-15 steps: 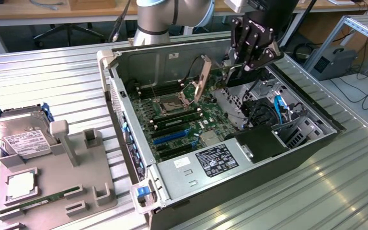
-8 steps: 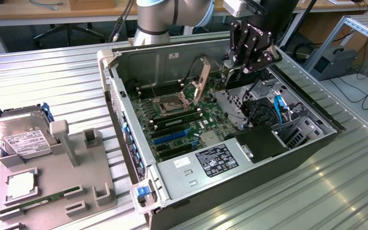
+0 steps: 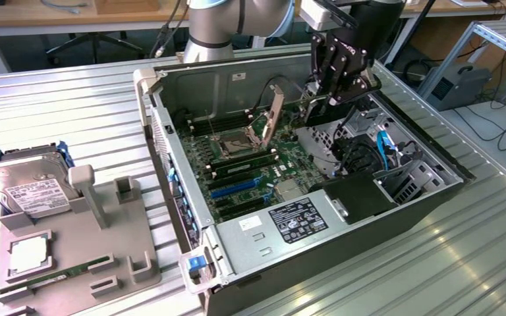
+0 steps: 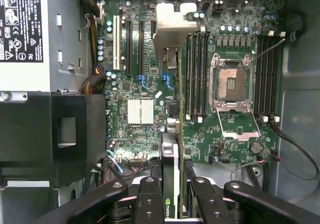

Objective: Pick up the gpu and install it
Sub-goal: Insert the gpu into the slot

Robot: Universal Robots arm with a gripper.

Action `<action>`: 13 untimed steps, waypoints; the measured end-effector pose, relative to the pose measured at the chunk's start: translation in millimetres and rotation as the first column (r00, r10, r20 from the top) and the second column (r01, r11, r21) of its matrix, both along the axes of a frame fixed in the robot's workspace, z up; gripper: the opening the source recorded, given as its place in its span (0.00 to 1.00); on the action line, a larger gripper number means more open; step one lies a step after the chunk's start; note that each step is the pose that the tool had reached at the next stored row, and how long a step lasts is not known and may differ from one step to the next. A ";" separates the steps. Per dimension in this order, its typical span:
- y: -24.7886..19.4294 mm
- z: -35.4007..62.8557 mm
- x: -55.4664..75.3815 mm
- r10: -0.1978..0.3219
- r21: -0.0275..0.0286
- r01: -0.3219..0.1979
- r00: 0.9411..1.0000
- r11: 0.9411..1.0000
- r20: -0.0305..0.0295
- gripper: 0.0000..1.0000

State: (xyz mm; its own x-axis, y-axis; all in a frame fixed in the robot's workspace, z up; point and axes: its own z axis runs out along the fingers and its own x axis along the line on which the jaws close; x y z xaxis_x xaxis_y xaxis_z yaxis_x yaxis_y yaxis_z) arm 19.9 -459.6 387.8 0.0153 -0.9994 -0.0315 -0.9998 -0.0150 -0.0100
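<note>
- Gripper (image 4: 172, 186) over the open case (image 3: 161, 131), its jaws drawn partway in and clamped on the two faces of the gpu (image 4: 170, 154). In the wrist view you see the card edge-on between the fingers (image 4: 150, 194).
- The gpu hangs upright in that grip, inside the case opening and above the motherboard (image 4: 135, 144). Its silver bracket (image 4: 172, 28) points toward the vented case wall.
- Seen from the wrist, the card's line runs between the expansion slots (image 4: 129, 43) on one side and the memory slots (image 4: 200, 73) on the other. It looks beside the expansion slots rather than over one.
- You cannot read its exact height from these views. It looks clear of the board, with no edge in a slot.
- Pick-up reads as done: the card is off any rest and carried wholly by the tool.
- Install reads as not yet done: the expansion slots stand bare and the bracket is not against the case wall.
- On the exterior view's left, well apart from the case, the grey holder (image 3: 86, 263) carries a hard drive (image 3: 29, 191) and a memory stick (image 3: 55, 278). Neither is near the tool.
</note>
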 end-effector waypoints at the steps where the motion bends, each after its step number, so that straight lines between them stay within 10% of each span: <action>1: 0.0 -0.6 -2.5 -0.001 0.000 0.001 1.000 1.000 0.000 0.27; 13: 0.0 -5.2 -21.2 -0.007 0.000 0.007 1.000 1.000 0.000 0.27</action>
